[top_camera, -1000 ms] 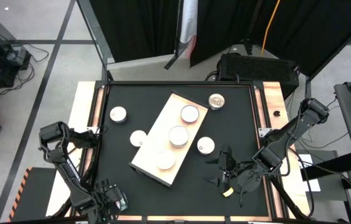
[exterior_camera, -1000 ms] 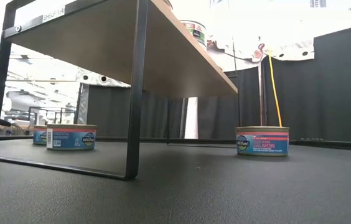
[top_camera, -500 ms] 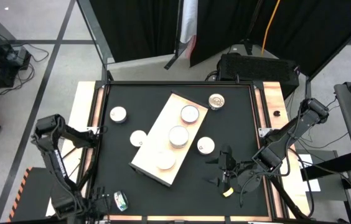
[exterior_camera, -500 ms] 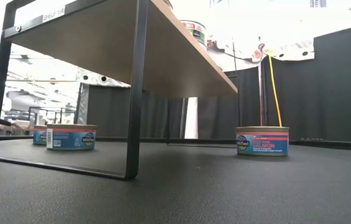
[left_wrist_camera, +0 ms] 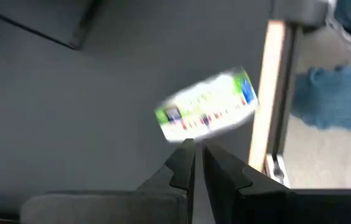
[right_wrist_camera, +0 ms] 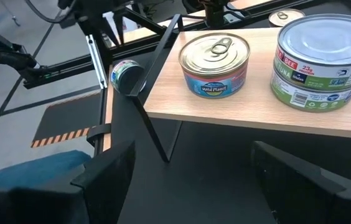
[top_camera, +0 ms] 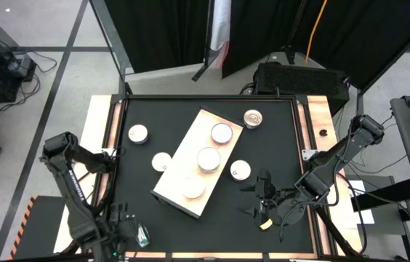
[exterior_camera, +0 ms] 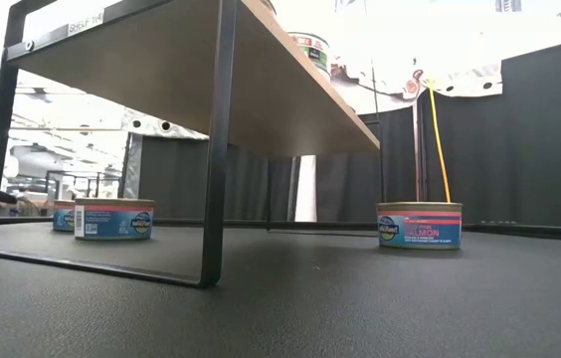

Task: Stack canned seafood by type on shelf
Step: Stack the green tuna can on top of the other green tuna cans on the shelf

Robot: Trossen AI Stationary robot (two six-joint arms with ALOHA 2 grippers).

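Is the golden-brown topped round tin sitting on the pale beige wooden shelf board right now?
No, in the high view the golden-brown topped round tin sits on the black tabletop, just off the far corner of the pale beige wooden shelf board.

Around the black table [top_camera: 212,225] the floor [top_camera: 52,80] is grey and has dark lines on it. Black curtains [top_camera: 161,29] hang behind the table. A yellow cable [exterior_camera: 438,134] runs down in front of them. A black case [top_camera: 299,78] lies near the far edge.
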